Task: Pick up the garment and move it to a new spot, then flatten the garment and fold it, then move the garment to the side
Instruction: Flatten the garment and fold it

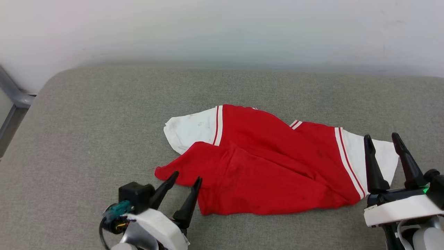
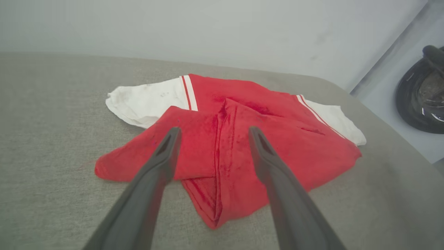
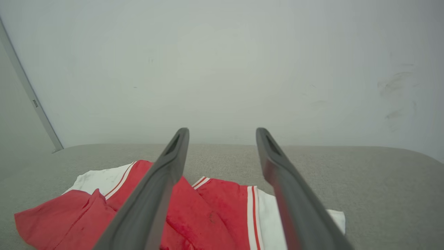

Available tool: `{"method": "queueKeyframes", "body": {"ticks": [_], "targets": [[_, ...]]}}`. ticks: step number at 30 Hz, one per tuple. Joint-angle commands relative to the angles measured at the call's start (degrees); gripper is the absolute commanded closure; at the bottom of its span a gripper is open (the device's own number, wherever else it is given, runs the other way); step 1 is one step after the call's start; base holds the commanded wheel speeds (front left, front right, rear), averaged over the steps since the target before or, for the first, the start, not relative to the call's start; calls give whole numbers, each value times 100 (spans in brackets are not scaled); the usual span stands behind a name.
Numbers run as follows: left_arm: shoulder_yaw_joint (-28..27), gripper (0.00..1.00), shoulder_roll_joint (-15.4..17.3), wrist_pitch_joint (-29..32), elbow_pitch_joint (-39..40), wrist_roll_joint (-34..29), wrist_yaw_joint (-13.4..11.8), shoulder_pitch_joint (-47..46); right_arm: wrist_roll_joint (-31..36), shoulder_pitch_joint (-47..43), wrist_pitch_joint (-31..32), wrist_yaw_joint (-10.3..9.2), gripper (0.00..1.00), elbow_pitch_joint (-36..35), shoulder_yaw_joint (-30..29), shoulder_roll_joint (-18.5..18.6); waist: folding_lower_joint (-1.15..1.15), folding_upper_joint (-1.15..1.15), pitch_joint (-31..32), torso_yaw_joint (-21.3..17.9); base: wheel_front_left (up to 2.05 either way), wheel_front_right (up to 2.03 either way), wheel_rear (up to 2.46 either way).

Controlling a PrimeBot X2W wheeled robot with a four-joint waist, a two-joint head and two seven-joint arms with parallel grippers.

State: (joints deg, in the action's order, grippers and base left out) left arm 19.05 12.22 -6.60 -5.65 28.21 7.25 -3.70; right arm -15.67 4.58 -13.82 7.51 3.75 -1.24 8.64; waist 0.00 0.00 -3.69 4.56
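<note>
The garment (image 1: 267,163), a red jersey T-shirt with white sleeves and striped trim, lies rumpled and partly folded over itself on the grey cushion (image 1: 86,121). No chest lettering shows. My left gripper (image 1: 187,177) stands open at the garment's near left corner, just above the red hem (image 2: 211,163). My right gripper (image 1: 382,138) is open over the white right sleeve (image 3: 270,211), held above it. Nothing sits between either pair of fingers.
A pale wall (image 1: 222,31) rises behind the cushion. A grey metal frame (image 1: 14,100) stands off the cushion's left edge. A dark round object (image 2: 423,97) lies on the floor beyond the cushion's right side in the left wrist view.
</note>
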Motion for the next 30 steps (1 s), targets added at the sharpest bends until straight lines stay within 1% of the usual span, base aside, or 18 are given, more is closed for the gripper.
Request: {"method": "queueKeyframes", "body": {"ticks": [1,6,8,10,13,16,21,22,23,26,30], "targets": [[110,0,88,376,0,29,7,-154,-10,-21,6,-4,0,-54,-19,-14,0,0,-83,-31,0,0,0],[510,0,359,2136,113,250,-7,-545,84,54,77,-4,0,-164,-13,-23,0,0,-280,-120,0,0,0],[592,0,398,2646,165,328,-44,-669,132,86,109,-4,0,-189,2,-41,0,0,-381,-173,0,0,0],[701,0,510,3046,156,251,-83,-777,174,123,108,-4,0,-198,23,-49,0,0,-481,-234,0,0,0],[809,0,453,3343,51,258,-136,-898,218,158,113,-4,0,-186,36,-60,0,0,-618,-315,0,0,0],[879,0,441,3404,-188,150,-172,-1032,244,205,102,-4,0,-186,22,-63,0,0,-738,-388,0,0,0],[1077,0,478,3383,-817,-171,-233,-1190,278,240,89,-4,0,-164,-7,-54,0,0,-828,-458,0,0,0],[1145,22,480,3442,-969,-177,-201,-1177,284,239,88,-4,0,-156,-4,-49,0,0,-829,-467,0,0,0],[1209,100,456,3495,-1081,-132,-173,-1161,275,233,88,-4,0,-149,-1,-47,0,0,-825,-474,0,0,0],[1416,100,345,3561,-1189,88,-56,-1122,286,179,91,-4,0,-105,-44,-30,0,0,-749,-472,0,0,0],[1765,100,230,3557,-855,368,13,-1097,286,125,74,-4,0,-31,-142,-83,0,0,-544,-449,0,0,0]]}}
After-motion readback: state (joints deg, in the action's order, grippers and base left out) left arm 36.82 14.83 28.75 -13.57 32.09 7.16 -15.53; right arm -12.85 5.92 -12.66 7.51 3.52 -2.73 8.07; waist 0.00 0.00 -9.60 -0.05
